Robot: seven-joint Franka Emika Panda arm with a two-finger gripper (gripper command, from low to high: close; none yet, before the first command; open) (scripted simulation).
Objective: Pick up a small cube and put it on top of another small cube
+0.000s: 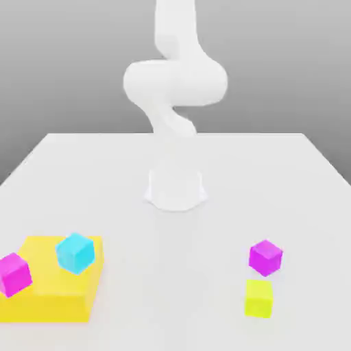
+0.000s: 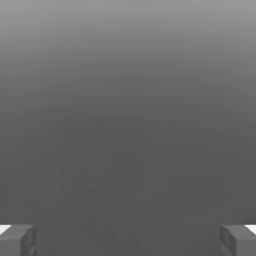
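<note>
Lime cube (image 1: 258, 299) rests on the table (image 1: 175, 274); pink cube (image 1: 14, 275) on the yellow block (image 1: 51, 301); end effector (image 2: 128, 241) open, empty.

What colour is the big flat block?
Yellow: the big flat block shows best in the exterior view.

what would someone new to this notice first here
Probably the big flat yellow block at the exterior view's left, with a cyan cube and a hot-pink cube on or over it. Toward the exterior view's right, a purple-violet cube and a lime cube stand out against the white table. The white Panda arm rises behind them, near the middle.
</note>
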